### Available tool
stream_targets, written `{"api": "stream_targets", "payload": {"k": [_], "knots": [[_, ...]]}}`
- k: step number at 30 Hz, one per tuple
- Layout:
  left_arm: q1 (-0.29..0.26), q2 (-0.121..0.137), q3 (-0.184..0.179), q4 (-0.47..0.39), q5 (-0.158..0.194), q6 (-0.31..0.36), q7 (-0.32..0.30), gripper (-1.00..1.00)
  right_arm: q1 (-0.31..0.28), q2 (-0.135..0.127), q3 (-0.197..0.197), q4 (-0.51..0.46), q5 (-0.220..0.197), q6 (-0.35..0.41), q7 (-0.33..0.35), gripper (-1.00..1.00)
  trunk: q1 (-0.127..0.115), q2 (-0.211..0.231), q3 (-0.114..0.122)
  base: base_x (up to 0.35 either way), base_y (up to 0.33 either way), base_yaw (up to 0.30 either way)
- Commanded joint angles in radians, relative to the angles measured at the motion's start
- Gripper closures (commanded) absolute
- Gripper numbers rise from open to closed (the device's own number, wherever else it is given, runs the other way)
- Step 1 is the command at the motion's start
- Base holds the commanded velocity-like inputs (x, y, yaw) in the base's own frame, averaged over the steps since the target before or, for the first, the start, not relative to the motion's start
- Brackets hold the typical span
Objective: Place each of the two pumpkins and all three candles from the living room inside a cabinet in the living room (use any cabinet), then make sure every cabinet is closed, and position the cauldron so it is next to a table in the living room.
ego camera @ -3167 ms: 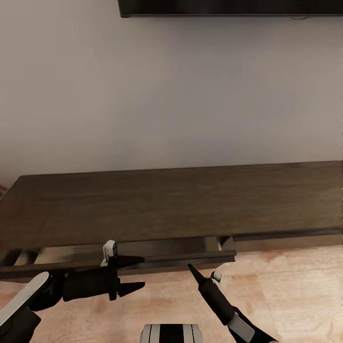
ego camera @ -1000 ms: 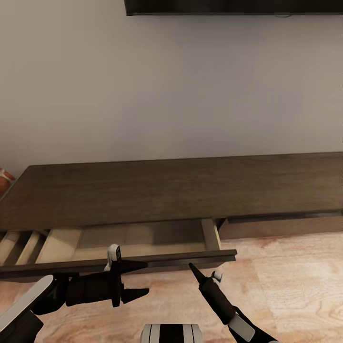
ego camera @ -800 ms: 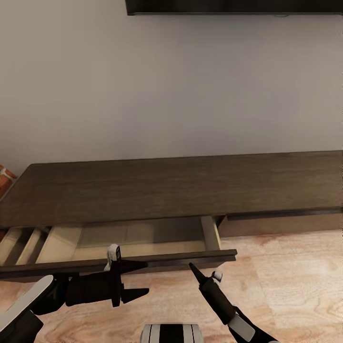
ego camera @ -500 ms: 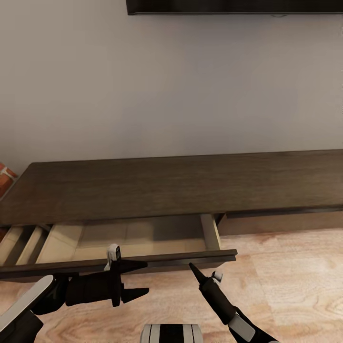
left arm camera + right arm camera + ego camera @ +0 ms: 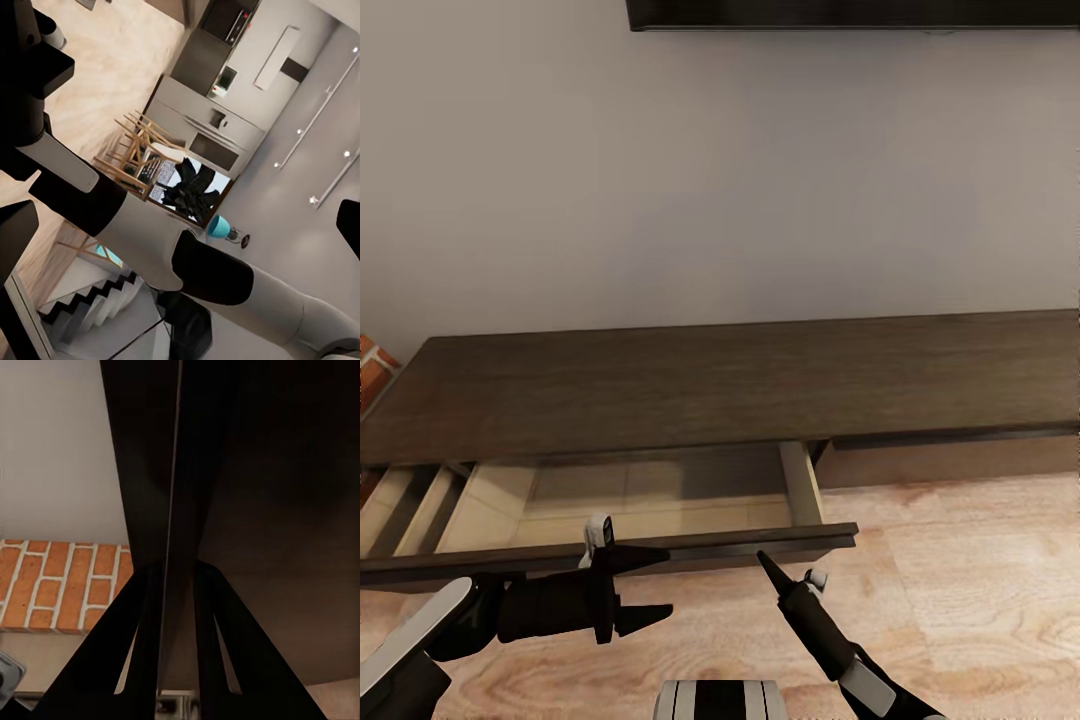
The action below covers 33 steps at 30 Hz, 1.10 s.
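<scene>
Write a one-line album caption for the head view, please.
Robot facing a long dark wood cabinet with its drawer pulled out, left gripper open near the drawer front, right gripper beside it.

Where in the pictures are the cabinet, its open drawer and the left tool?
cabinet [image 5: 740,385], head view, on the flat dark wood top.
open drawer [image 5: 630,495], head view, on the pale inner floor.
left tool [image 5: 645,582], head view, midway between the two black fingertips.

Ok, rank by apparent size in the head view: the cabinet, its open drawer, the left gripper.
1. Cabinet, widest by far.
2. Open drawer.
3. Left gripper, smallest, though nearness to the camera enlarges it.
</scene>
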Motion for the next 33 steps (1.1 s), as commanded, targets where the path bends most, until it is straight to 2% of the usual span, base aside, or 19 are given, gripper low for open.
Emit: {"api": "stream_targets", "payload": {"k": [1,33], "knots": [[-0.001,0.001,-0.001,0.000,0.011,0.001,0.009,-1.00,0.000,0.000,0.043,-0.004,-0.006,-0.002,0.013,1.00,0.000,0.000,-0.001,-0.146,0.000,0.000],[-0.001,0.001,-0.001,0.000,0.011,0.001,0.009,-1.00,0.000,0.000,0.043,-0.009,-0.006,-0.002,0.014,1.00,0.000,0.000,-0.001,-0.081,0.000,0.000]]}}
